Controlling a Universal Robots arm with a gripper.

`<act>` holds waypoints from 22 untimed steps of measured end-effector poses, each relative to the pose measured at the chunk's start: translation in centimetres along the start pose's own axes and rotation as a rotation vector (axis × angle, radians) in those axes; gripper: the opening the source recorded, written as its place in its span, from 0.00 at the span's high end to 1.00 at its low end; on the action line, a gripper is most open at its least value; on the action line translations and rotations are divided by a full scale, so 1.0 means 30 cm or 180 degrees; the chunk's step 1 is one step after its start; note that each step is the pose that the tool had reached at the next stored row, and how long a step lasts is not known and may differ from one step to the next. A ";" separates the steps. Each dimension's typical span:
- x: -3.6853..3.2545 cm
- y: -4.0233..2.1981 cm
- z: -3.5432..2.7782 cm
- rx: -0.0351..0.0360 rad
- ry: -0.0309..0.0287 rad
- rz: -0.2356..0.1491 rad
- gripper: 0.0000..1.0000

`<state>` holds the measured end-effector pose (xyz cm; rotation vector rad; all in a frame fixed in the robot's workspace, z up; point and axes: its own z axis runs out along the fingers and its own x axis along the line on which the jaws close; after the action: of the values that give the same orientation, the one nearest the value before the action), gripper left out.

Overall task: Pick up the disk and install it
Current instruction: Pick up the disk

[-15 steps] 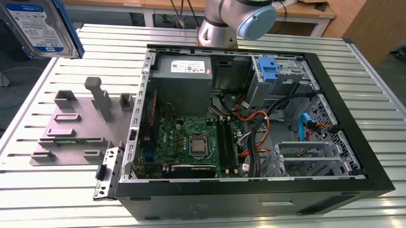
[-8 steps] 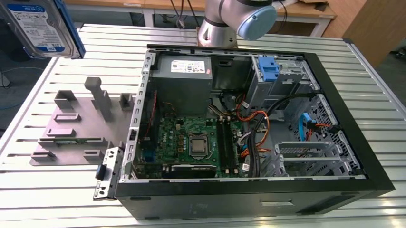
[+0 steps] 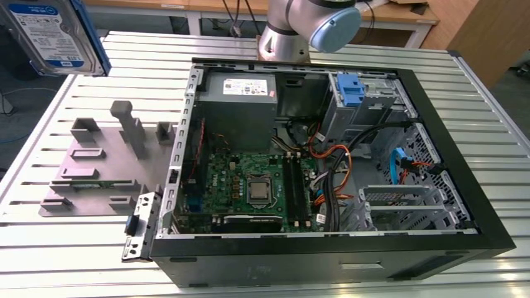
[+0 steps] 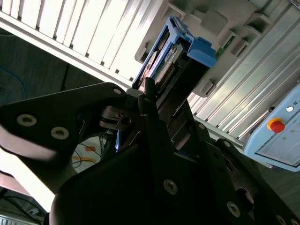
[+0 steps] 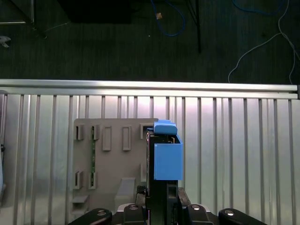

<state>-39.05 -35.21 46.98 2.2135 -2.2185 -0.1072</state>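
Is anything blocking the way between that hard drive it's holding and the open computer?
Nothing visible does. The gripper holds the disk in the air above the table; the computer case lies open on top, though cables cross its inside.

Counted from where I stand: one robot arm [image 3: 311, 25] and one slatted metal table [image 3: 83, 248]. There is one gripper [image 5: 159, 197], seen in both wrist views. There is one disk [image 3: 54, 34], a single hard drive with blue side rails. One open computer case [image 3: 331, 264] holds one power supply [image 3: 240, 90], one green motherboard [image 3: 248, 186] with one processor socket [image 3: 258, 189], and one bare blue bracket [image 3: 352, 92]. There is one grey fixture plate [image 3: 91, 180] carrying several upright blocks, too many overlapping to count surely. In the second wrist view there is one control pendant [image 4: 283, 140] with one red button [image 4: 276, 125].
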 end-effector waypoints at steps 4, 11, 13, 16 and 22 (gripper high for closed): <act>0.000 0.000 0.000 -0.0001 0.0007 0.0000 0.65; 0.000 -0.013 -0.001 -0.0001 0.0008 0.0001 0.65; 0.000 -0.020 -0.001 -0.0001 0.0008 0.0000 0.65; 0.000 -0.029 -0.002 -0.0001 0.0008 0.0000 0.65; 0.000 -0.051 -0.003 -0.0001 0.0009 0.0001 0.65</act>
<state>-37.52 -35.21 46.98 2.2119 -2.2172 -0.1045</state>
